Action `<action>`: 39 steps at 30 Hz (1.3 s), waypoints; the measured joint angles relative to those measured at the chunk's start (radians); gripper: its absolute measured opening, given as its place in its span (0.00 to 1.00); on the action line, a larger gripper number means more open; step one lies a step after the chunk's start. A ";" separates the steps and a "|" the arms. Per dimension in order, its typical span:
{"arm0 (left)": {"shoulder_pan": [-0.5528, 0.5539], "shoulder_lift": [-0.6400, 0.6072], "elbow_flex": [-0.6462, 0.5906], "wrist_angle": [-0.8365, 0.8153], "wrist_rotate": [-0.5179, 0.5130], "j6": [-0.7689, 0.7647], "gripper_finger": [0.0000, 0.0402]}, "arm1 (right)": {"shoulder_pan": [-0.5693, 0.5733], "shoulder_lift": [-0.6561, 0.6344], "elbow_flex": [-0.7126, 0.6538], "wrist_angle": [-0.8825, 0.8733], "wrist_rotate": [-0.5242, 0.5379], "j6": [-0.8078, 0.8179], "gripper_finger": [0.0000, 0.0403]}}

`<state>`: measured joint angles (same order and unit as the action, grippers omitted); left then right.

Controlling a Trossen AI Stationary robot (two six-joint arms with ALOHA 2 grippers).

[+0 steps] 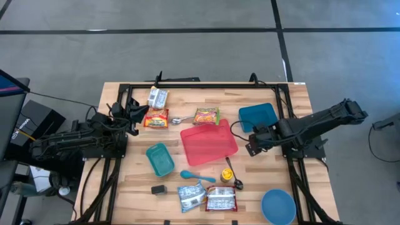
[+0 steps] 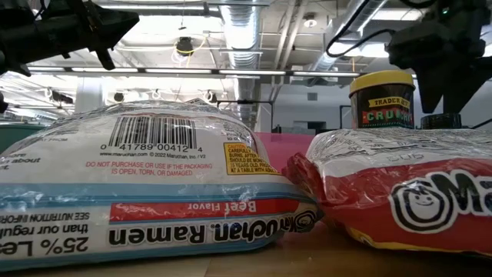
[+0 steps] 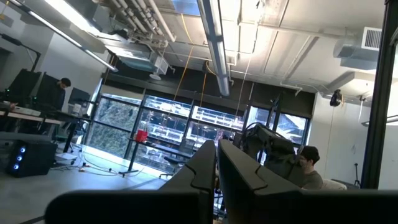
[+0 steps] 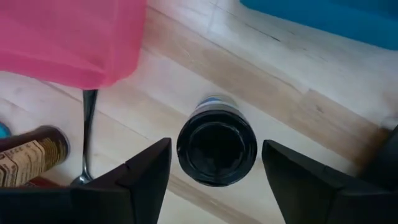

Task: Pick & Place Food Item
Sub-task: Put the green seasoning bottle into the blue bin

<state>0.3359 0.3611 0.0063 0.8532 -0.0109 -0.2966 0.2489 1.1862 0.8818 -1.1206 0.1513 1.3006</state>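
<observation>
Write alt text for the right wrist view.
The right gripper, fingers open, hangs above a black-lidded jar standing on the wooden table. A pink tray and a spoon lie beyond it, with a blue container at the far edge.

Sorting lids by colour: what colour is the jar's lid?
Black, clearest in the right wrist view: jar lid.

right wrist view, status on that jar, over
Right tool open, fingers either side of the black-lidded jar, not touching. Left tool parked at the table's left edge. Pink tray and a spoon close beside the jar.
</observation>
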 joint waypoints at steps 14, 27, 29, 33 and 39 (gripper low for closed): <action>0.000 0.000 0.000 0.000 0.000 0.000 0.03 | -0.007 0.060 -0.017 0.009 0.005 -0.003 0.61; 0.000 0.000 0.000 0.000 0.000 0.000 0.03 | -0.001 0.195 -0.018 0.026 -0.004 -0.022 0.61; 0.000 0.000 0.000 0.000 0.000 0.000 0.03 | -0.001 0.194 -0.018 0.028 -0.004 -0.026 0.61; 0.000 0.000 0.000 0.000 0.000 0.000 0.03 | -0.003 0.180 -0.018 0.037 -0.004 -0.026 0.61; 0.000 0.000 0.000 0.000 0.000 0.000 0.03 | -0.003 0.174 -0.018 0.049 0.001 -0.029 0.61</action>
<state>0.3359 0.3614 0.0063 0.8528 -0.0105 -0.2966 0.2462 1.3605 0.8639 -1.0716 0.1525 1.2714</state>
